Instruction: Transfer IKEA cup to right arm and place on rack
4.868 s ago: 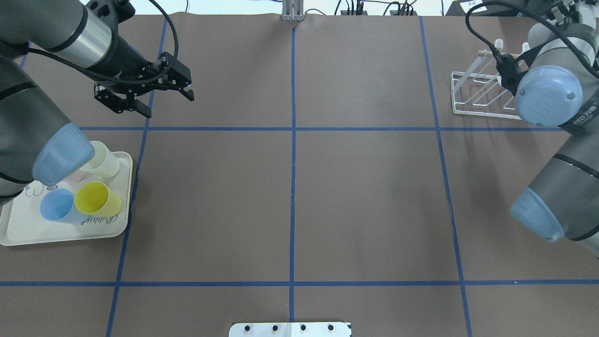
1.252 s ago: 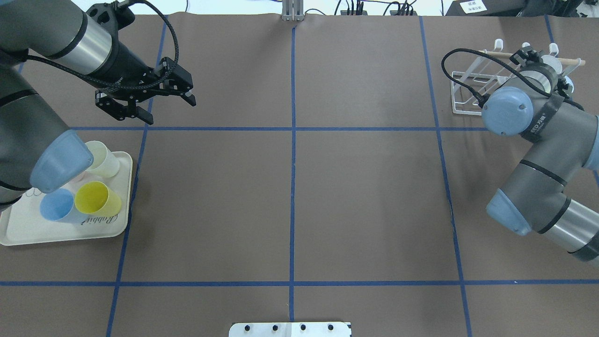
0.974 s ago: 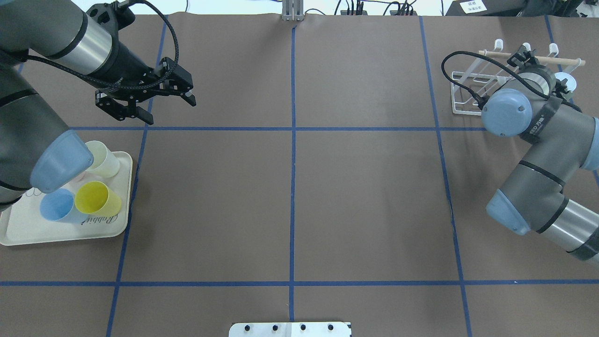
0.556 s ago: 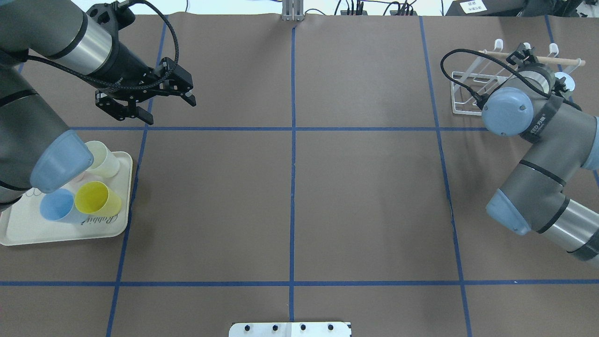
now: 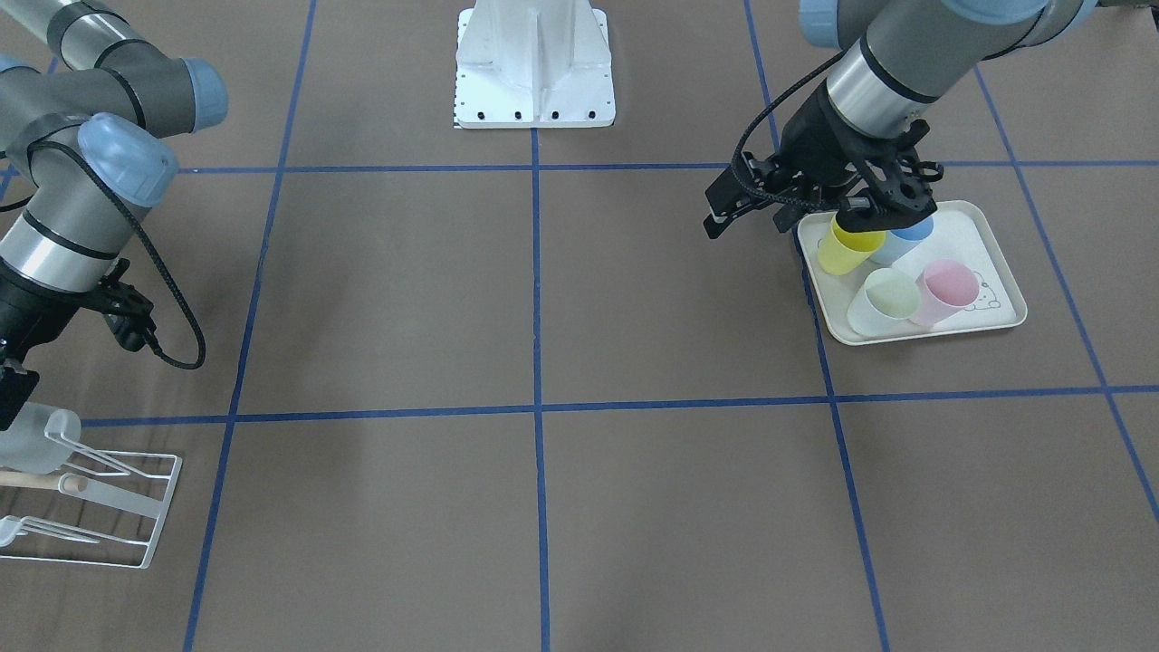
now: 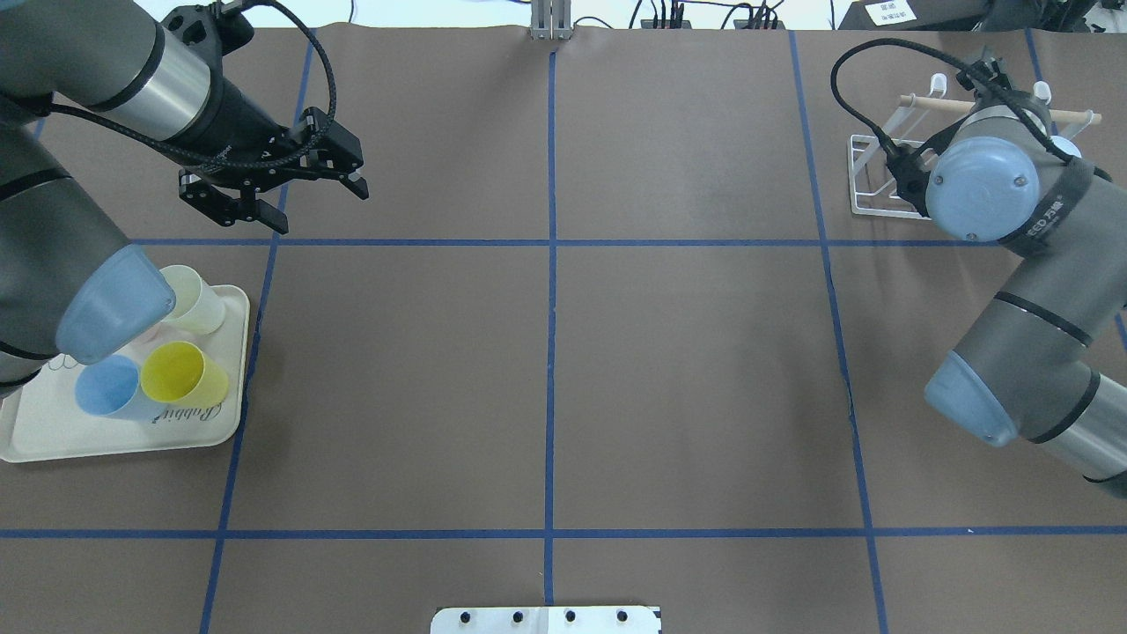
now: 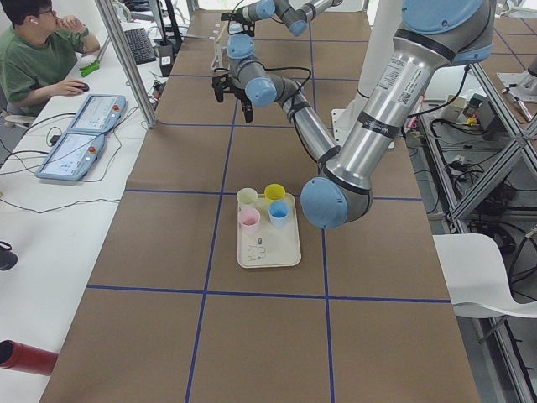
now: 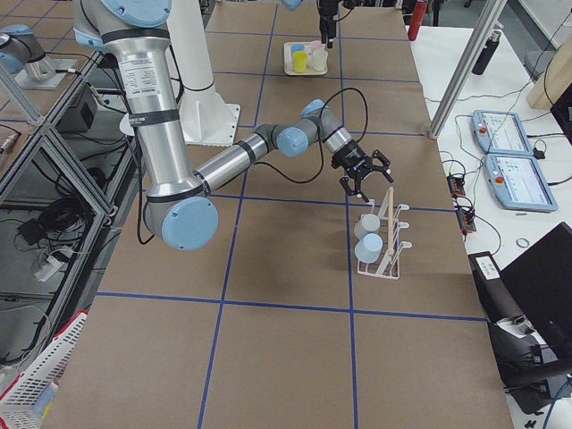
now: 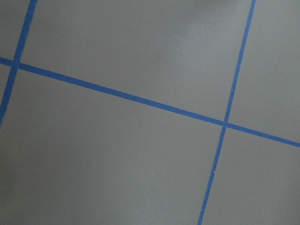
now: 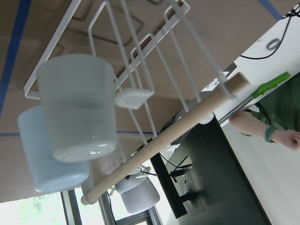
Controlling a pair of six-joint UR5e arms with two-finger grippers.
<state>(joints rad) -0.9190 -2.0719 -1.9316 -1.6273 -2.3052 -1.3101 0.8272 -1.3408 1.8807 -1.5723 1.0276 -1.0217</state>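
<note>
Evidently, nothing is being gripped on the left: the fingers of the left gripper (image 6: 317, 201) are being held spread and empty above the bare surface (image 6: 687, 370), near the tray (image 6: 53, 436). The right gripper (image 8: 368, 181) is being held just above the rack (image 8: 380, 255), and its fingers are spread wide open. An IKEA cup (image 10: 77, 108) is being carried on the rack's prongs, with a pale blue cup (image 10: 40, 159) behind it, so the hand-over and placing are being judged done. Four other cups (image 5: 892, 294) are being left on the tray, each one probably awaiting the same transfer.
</note>
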